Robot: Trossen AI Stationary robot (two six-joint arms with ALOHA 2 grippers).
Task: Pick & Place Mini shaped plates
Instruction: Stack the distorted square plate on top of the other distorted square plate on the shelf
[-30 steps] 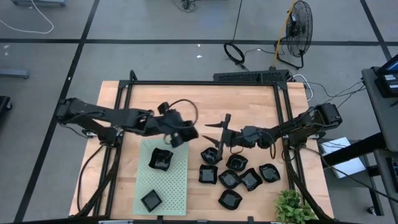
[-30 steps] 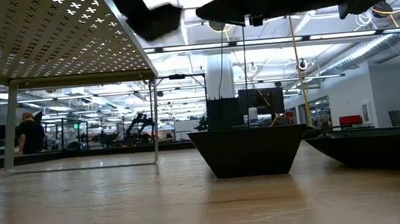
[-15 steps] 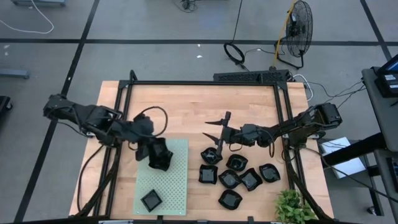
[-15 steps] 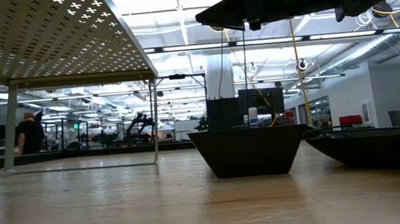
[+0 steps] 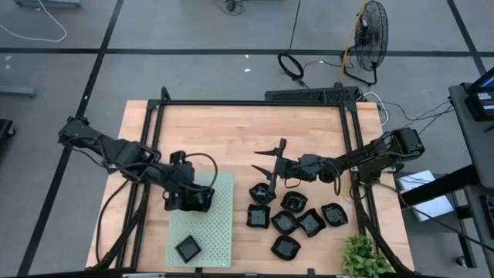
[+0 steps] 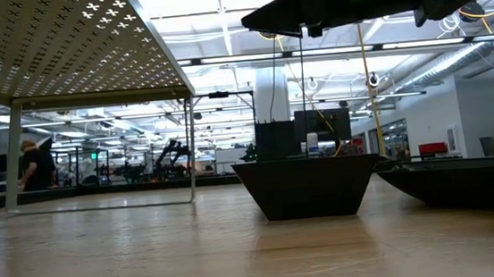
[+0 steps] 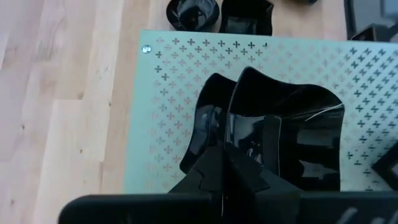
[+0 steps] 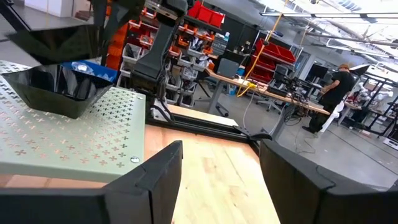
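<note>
Left gripper [image 5: 189, 184] over the green mat [image 5: 220, 232], fingers pinched on the rim of a mini shaped plate [image 7: 283, 140] held above another sitting on it. Right gripper [image 5: 272, 166] fingers apart, holding nothing, just above the plate cluster [image 5: 297, 220] on the counter [image 5: 231, 131].

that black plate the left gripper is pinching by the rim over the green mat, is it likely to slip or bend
The plate looks glossy, so it is probably slick. The left gripper pinches only its thin rim, so it could pivot or slide. It holds a crisp molded shape, so it likely stays stiff rather than bending.
</note>
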